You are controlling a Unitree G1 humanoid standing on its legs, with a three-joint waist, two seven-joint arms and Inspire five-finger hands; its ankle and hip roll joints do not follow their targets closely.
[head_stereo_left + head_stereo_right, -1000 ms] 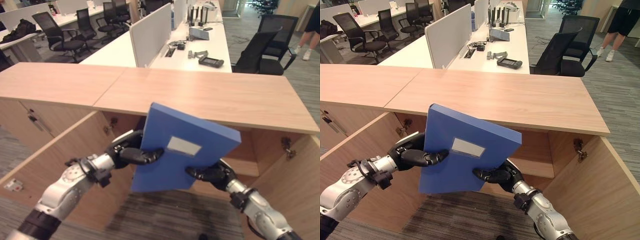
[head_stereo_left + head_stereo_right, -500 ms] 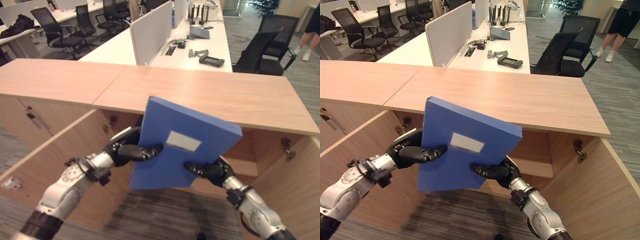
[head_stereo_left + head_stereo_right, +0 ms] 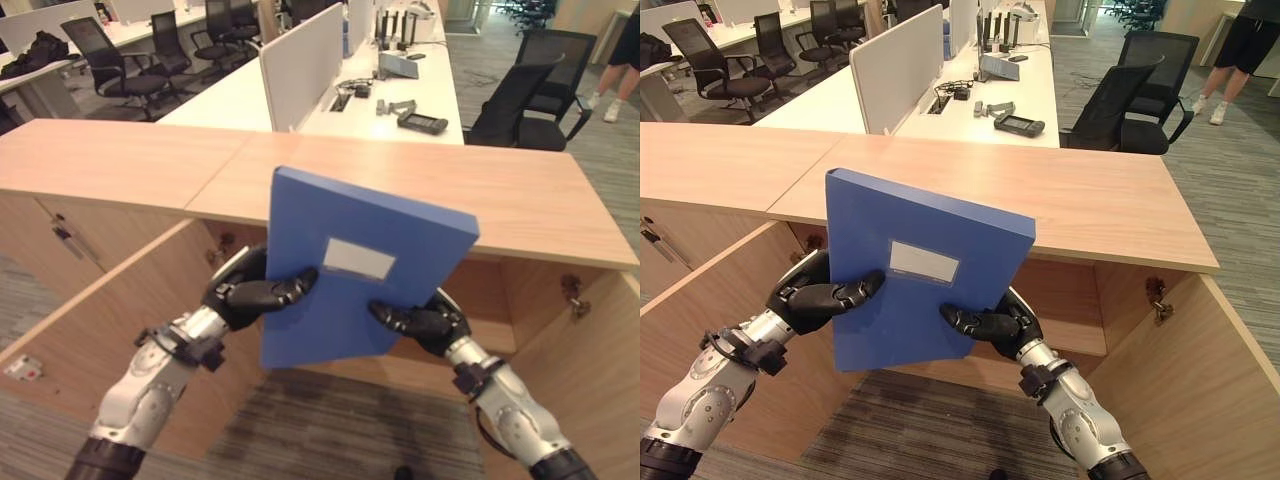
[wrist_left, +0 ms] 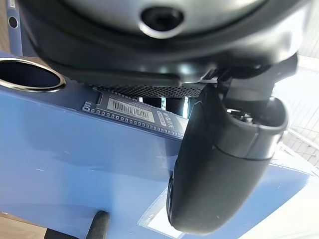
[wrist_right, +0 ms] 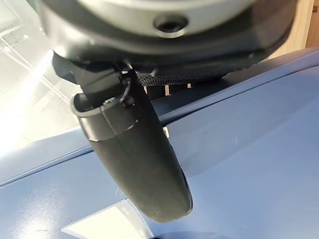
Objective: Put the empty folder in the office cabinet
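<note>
I hold a blue folder (image 3: 360, 275) with a pale label pocket upright in front of the open wooden cabinet (image 3: 520, 320). My left hand (image 3: 245, 295) grips its left edge with the thumb across the front face. At the folder's lower right edge my right hand (image 3: 420, 320) is curled round it too. The folder's top edge stands above the cabinet's top board (image 3: 450, 190). The left wrist view has the thumb (image 4: 219, 164) pressed on the blue cover (image 4: 60, 159); in the right wrist view the thumb (image 5: 134, 154) lies on the cover (image 5: 249, 149).
The cabinet's left door (image 3: 110, 320) and right door (image 3: 590, 370) swing open toward me. Behind the cabinet stand desks with partitions (image 3: 300, 60), black office chairs (image 3: 530, 100), and a person's legs (image 3: 620, 60) at the far right. Grey carpet (image 3: 330, 430) lies below.
Both hands have raised the folder and turned it more upright, so its top edge now stands higher against the cabinet's top board.
</note>
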